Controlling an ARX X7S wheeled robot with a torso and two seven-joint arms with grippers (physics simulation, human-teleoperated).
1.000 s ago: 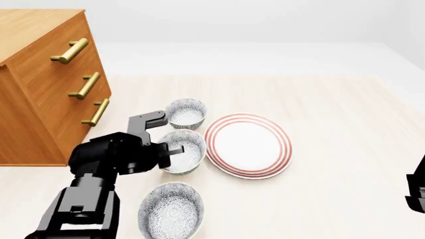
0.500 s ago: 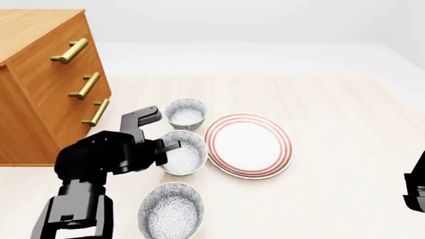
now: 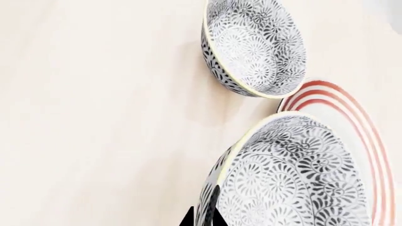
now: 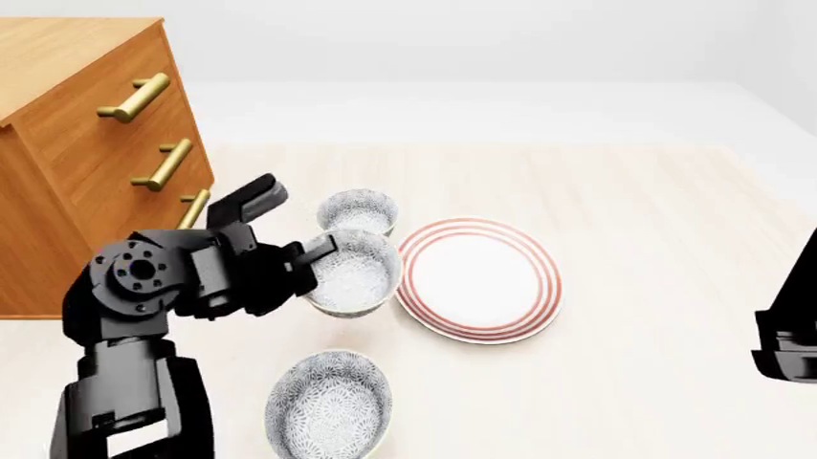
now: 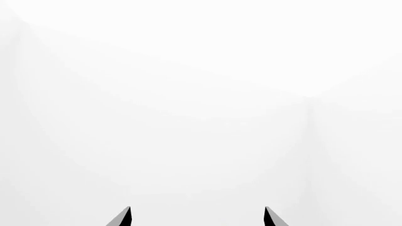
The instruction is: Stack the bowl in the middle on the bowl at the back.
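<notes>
Three speckled bowls sit in a row between the dresser and the red-ringed plate, the front and back ones on a pale wooden floor. The left gripper has the middle bowl by its left rim, one finger inside and one outside, pinched tight on the wall. The bowl hangs clear of the floor: a faint shadow lies below it, and from the head camera its far edge overlaps the back bowl. It looks a little tilted, the open side turned slightly toward the plate.

From the left wrist camera the held bowl fills the near corner, with the dark fingertips straddling its rim. The back bowl lies just beyond it, apart from it, resting on the floor. The plate's red rings show beside both.

The front bowl stays on the floor nearest the robot, well apart from the lifted one.

Off at the far side, the right arm hangs away from everything. Its wrist camera sees only white wall, with the two fingertips spread wide and holding nothing.
</notes>
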